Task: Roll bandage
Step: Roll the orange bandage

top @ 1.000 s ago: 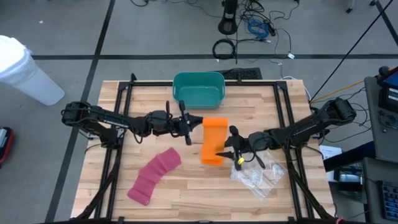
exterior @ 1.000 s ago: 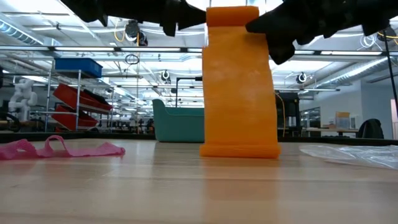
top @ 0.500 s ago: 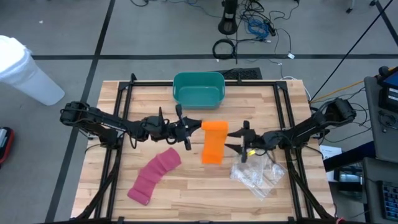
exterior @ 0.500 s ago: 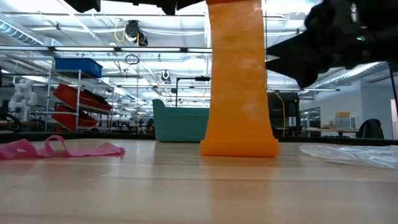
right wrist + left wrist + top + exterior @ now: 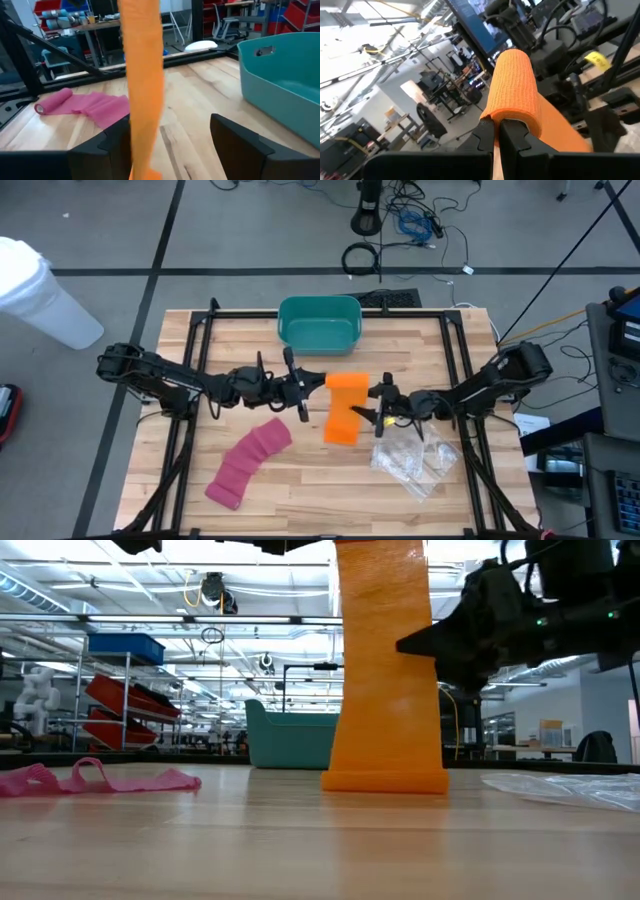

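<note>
The orange bandage (image 5: pixel 344 409), crinkled elastic cloth, hangs mid-table, its rolled top cut off in the low view, pinched by the left gripper (image 5: pixel 306 385). At its 3 o'clock, the right gripper (image 5: pixel 377 416) gapes, empty.

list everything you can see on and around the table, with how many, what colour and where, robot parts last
orange bandage: one, orange, table centre, top end held up, lower end on the wood
pink bandage: one, pink, lying unrolled on the near left of the table
bin: one, teal, far edge at centre
plastic bag: one, clear, near right of the orange bandage
table: one, light wood
left end effector: one, dark, shut on the orange bandage's rolled top
right end effector: one, dark, open beside the strip
</note>
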You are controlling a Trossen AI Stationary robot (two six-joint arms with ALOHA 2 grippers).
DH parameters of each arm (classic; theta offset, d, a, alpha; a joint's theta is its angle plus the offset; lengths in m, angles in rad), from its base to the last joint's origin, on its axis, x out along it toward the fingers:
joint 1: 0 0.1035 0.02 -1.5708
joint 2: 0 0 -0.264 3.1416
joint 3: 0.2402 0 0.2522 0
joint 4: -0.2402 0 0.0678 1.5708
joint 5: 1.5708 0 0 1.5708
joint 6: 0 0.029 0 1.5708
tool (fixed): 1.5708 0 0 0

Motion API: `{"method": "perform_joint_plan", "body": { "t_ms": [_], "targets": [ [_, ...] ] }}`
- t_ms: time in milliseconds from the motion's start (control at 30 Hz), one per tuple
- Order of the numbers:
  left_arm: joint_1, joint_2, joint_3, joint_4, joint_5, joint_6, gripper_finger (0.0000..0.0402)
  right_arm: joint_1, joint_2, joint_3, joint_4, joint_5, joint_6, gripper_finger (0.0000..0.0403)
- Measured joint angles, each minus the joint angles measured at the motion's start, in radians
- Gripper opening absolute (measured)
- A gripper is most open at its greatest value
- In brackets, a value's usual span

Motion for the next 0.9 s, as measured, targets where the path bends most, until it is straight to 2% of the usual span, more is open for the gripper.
{"method": "perform_joint_plan", "body": {
  "t_ms": [100, 167, 300, 333, 467, 767, 900],
  "targets": [
    [0.0, 0.0, 0.0, -0.012, -0.03, 0.0, 0.0004, 0.0, 0.067, 0.031, 0.015, 0.003, -0.006, 0.0201],
    [0.0, 0.0, 0.0, -0.022, -0.049, -0.002, 0.0004, 0.0, 0.1, 0.043, 0.024, 0.003, -0.003, 0.0165],
    [0.0, 0.0, 0.0, -0.017, -0.067, -0.028, 0.0005, 0.0, 0.129, 0.049, 0.029, -0.005, -0.008, 0.0035],
    [0.0, 0.0, 0.0, -0.018, -0.067, -0.028, 0.0006, 0.0, 0.133, 0.048, 0.031, -0.018, -0.011, 0.0019],
    [0.002, 0.0, 0.0, -0.004, -0.067, -0.028, 0.0008, 0.0, 0.132, 0.048, 0.044, -0.079, 0.021, 0.0002],
    [0.009, 0.0, 0.0, 0.006, -0.088, -0.02, 0.0011, 0.06, 0.129, 0.106, 0.137, -0.242, 0.041, 0.0],
    [0.029, 0.0, 0.0, -0.035, -0.096, -0.02, 0.0011, 0.094, 0.069, 0.15, 0.104, -0.291, 0.014, 0.0]
  ]
}}
